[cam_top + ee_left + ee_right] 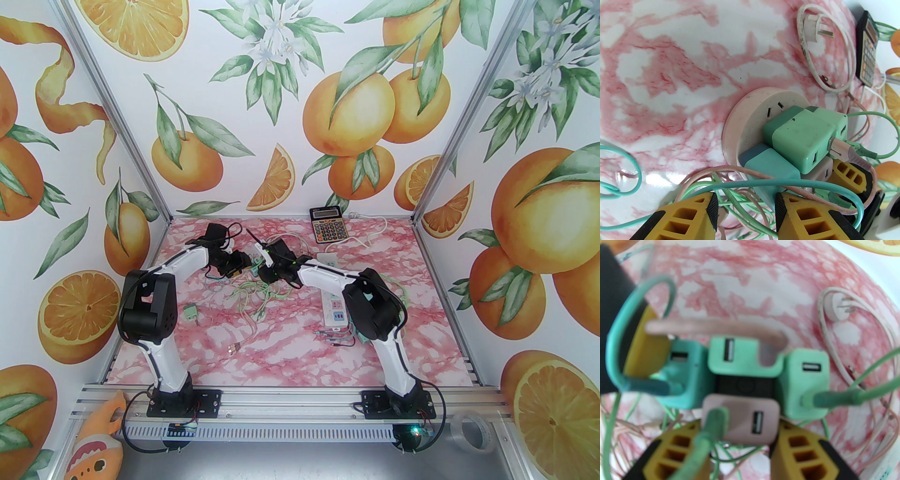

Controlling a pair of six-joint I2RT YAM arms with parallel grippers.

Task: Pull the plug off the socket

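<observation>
Right hand [739, 427] pinched the pink charger [745, 411] at the round socket [750, 110]; left hand [745, 199] straddled the teal charger [768, 166], and I couldn't tell its grip.

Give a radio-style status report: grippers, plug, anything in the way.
Right gripper shut on pink plug. Left gripper astride teal plug, grip unclear. Pink plug not yet off socket. Cables draped across the plugs.

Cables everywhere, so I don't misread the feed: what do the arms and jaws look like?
Left arm and right arm: white link shells, black joint housings, black cables tied alongside. Jaws are yellow with hollow cells, black backs and textured black inner faces.
</observation>
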